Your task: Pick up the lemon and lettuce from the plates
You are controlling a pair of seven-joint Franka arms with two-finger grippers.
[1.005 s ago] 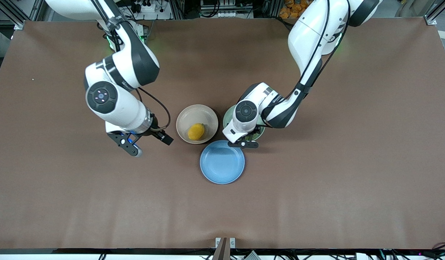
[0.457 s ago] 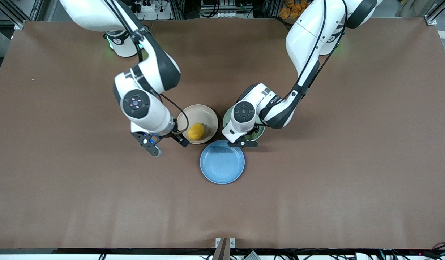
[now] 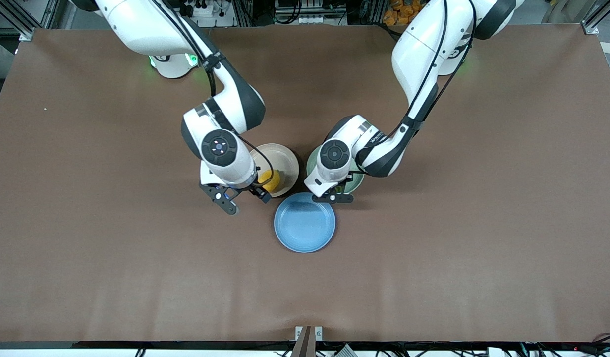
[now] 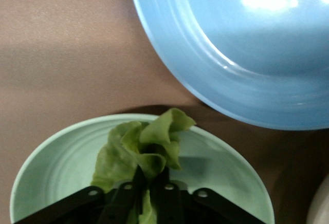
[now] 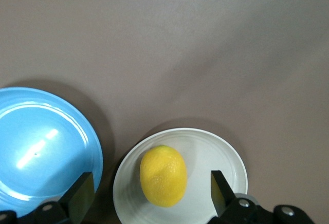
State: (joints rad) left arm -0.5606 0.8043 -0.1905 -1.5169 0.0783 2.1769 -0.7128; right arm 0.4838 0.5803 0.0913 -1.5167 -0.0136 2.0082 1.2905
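The yellow lemon [image 5: 163,175] lies in the beige plate [image 5: 218,149], half hidden under the right arm's wrist in the front view [image 3: 271,179]. My right gripper [image 5: 150,184] hangs open above it, one finger on each side and both clear of the fruit. The green lettuce [image 4: 146,147] sits over the mint plate [image 4: 56,165], its leaf bunched upward. My left gripper [image 4: 149,190] is shut on the leaf's lower part. In the front view the left arm's wrist covers most of the mint plate [image 3: 358,182].
A bright blue plate [image 3: 305,223] holding nothing stands just nearer the front camera than the two plates, almost touching both. The two arms' wrists hang close side by side over the plates. Bare brown table [image 3: 458,238] spreads all round.
The right arm has swung in from its end of the table until its open gripper hangs over the lemon. The left gripper has closed on the lettuce while its arm stayed over the mint plate.
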